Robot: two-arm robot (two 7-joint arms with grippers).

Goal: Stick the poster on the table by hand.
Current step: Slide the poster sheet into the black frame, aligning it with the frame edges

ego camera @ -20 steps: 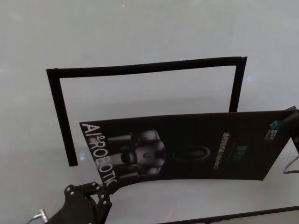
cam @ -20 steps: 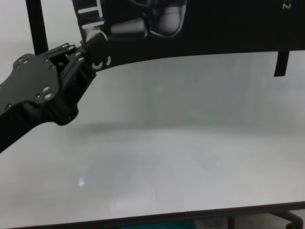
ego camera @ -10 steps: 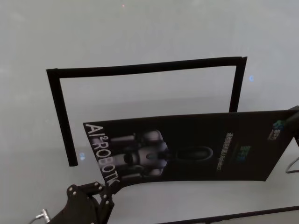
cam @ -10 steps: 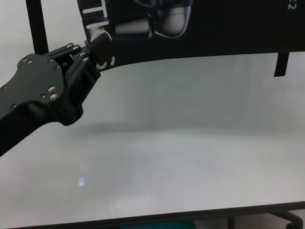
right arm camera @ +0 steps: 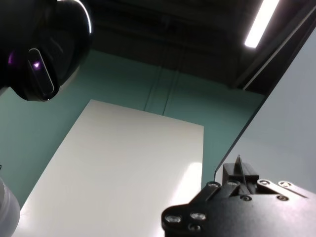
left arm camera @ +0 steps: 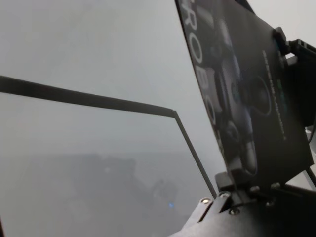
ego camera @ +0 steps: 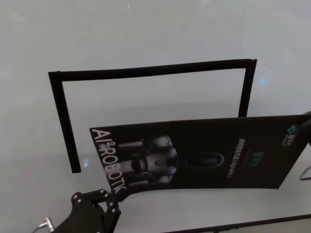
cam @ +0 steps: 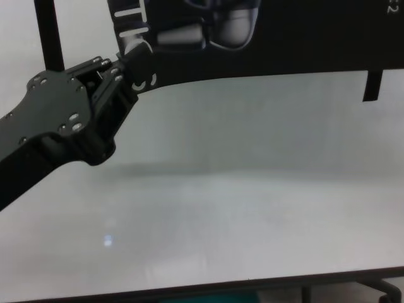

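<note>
a large, thin, glossy black poster (ego camera: 204, 153) printed with a grey-white robot and big white letters is held stretched above the wide, smooth white table (ego camera: 146, 29) between the two arms. its near left corner is pinched by the left gripper (cam: 129, 66), a black angular pincer with flat plates dotted with small silver screws, whose fingers are closed tight on the sheet's edge just below the white lettering (the same clamped edge is seen in the left wrist view, poster (left arm camera: 247, 98) rising out of the gripper (left arm camera: 237, 190)). the poster's far right corner is met by the right gripper (ego camera: 306, 124) at the head view's right border; in the right wrist view a thin sheet edge is seen standing between its closed fingers (right arm camera: 239, 170). the sheet is bowed slightly along its near edge. on the table behind the poster, narrow black tape strips (ego camera: 146, 71) are laid as three sides of a rectangular frame, partly overlapped by the sheet.
</note>
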